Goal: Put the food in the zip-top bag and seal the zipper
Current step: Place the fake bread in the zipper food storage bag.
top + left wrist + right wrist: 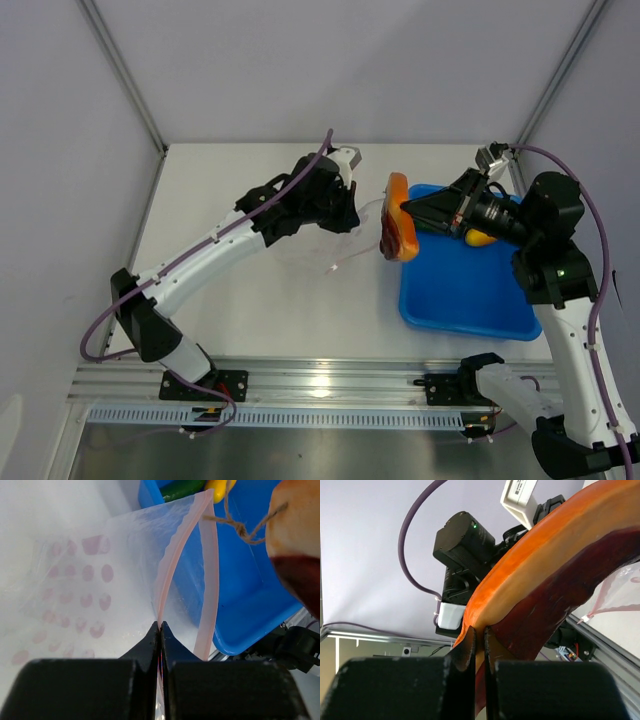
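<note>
Left wrist view shows the left gripper closed tight on one lip of the zipper, the thin pink strip. This lifts that lip off the other, and the zip-top bag gapes toward the tray side; the hold seems meant to keep a mouth open for loading. The bag itself hangs above the white table from that gripper, its dotted body held up, with nothing visible inside it. Opposite, the right gripper is clamped on the thin edge of the elongated red-brown piece and carries it in the air. The top view places the piece between the blue tray and the open mouth, just short of the bag. I judge it to be the first of the food to go in. The dark-green cucumber and the yellow-orange piece lie in the tray near its far side, waiting their turn. Sealing the zipper looks a long way off: all three pieces must be inside first, and the left jaws must let go of the single lip.
</note>
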Available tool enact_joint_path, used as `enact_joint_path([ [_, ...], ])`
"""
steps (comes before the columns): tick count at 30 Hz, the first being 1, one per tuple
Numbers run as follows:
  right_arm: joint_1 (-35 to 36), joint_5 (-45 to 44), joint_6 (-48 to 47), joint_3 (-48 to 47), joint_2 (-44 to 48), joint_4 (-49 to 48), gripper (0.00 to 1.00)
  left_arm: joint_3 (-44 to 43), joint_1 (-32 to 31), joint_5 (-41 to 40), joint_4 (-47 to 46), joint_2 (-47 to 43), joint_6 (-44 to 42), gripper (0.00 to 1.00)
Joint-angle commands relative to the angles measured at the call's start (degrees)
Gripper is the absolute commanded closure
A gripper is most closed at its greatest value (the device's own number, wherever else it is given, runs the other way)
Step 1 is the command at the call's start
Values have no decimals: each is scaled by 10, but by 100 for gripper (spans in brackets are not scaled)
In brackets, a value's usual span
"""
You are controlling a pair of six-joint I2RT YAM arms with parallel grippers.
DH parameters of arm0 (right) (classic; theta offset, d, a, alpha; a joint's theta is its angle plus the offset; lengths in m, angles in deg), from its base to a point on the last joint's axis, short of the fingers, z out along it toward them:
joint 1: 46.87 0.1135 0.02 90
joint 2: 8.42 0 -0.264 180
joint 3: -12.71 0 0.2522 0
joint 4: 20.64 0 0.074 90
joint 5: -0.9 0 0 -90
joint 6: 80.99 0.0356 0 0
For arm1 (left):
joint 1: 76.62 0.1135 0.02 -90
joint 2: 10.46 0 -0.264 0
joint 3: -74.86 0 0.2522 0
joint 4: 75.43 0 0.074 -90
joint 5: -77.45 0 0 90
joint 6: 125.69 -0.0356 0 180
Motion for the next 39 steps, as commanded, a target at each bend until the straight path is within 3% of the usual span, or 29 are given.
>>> enact_joint_path([
  [1, 6, 14, 26, 3, 16, -38, 100, -31, 8, 10, -14, 0, 4, 99],
  [15, 19, 20, 53, 64, 37, -73, 100, -48, 19, 32, -28, 2, 12, 99],
  [31, 29, 20, 70, 139, -13, -158, 100, 21, 19, 71, -50, -72, 11, 99],
  [39, 31, 6, 77, 150, -37, -152, 100, 49, 19, 98, -70, -107, 26, 99],
])
